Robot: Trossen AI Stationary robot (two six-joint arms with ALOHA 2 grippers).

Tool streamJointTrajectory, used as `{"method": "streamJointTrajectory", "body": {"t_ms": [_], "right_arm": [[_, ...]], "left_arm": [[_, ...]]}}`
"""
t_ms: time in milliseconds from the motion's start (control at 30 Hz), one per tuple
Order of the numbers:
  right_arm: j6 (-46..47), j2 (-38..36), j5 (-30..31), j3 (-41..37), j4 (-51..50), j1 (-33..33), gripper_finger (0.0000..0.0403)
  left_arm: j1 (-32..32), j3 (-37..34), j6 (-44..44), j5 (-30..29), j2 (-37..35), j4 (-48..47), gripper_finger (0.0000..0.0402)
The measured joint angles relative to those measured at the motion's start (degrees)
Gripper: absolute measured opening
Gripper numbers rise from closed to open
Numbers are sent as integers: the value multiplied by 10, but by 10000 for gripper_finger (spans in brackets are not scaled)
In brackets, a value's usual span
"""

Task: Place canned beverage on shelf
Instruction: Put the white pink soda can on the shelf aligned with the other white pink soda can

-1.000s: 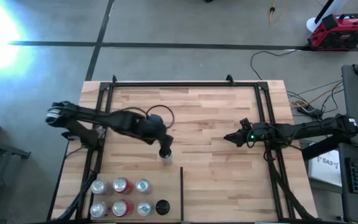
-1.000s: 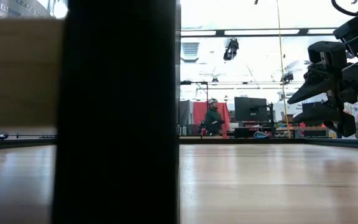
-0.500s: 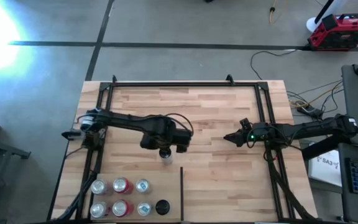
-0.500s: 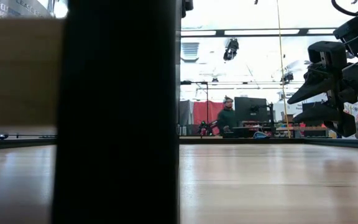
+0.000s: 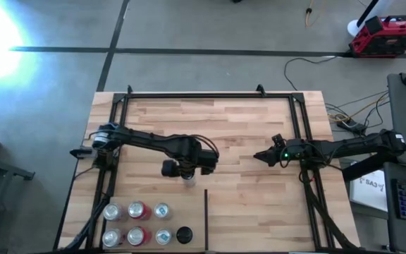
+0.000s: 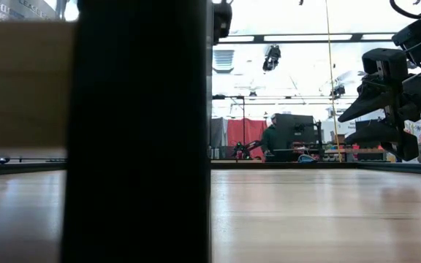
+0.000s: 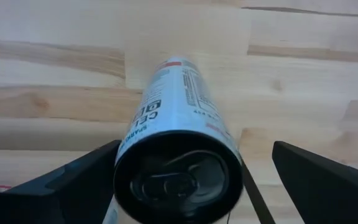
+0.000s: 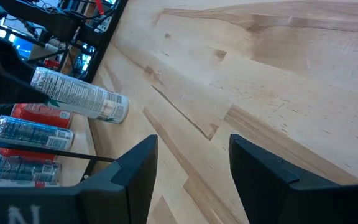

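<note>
Standing upright on the board (image 5: 245, 120), the white can (image 5: 187, 174) sits a little toward seven o'clock from the board's middle, just at twelve o'clock of the thin black divider strip (image 5: 206, 219). From the left wrist view the can (image 7: 179, 143) fills the gap between the two dark fingers (image 7: 316, 180), which stand wide on either side of it with bare wood showing beside at least one of them, so the left gripper (image 5: 187, 169) looks spread open around the can rather than squeezing it. The right wrist view shows the same can (image 8: 79, 94) with its base on the wood.

Six other cans (image 5: 137, 222) wait in two rows at the board's seven o'clock corner, with a darker one (image 5: 184, 233) beside them.

Off at three o'clock, the right gripper (image 5: 258, 156) hangs above the board with its fingers partly open, holding nothing.

By my judgement the placing of this can is still to come: it is not yet gripped. What is left is for the left arm to close on it and lift it.
</note>
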Motion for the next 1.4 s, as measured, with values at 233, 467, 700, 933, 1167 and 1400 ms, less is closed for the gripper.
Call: {"method": "streamJointTrajectory", "body": {"t_ms": [233, 467, 700, 933, 1167, 1400], "right_arm": [[0, 0, 0, 0, 0, 0, 183], [0, 0, 0, 0, 0, 0, 183], [0, 0, 0, 0, 0, 0, 183], [0, 0, 0, 0, 0, 0, 183], [0, 0, 0, 0, 0, 0, 183], [0, 0, 0, 0, 0, 0, 183]], "left_arm": [[-1, -9, -28, 8, 0, 5, 365], [-10, -12, -31, 8, 0, 3, 267], [-12, -16, -12, 7, -3, 3, 235], [-7, -18, 9, 0, -40, 3, 235], [-16, 20, 22, 4, -62, -33, 235], [-61, 88, 52, 8, -63, -93, 235]]}}
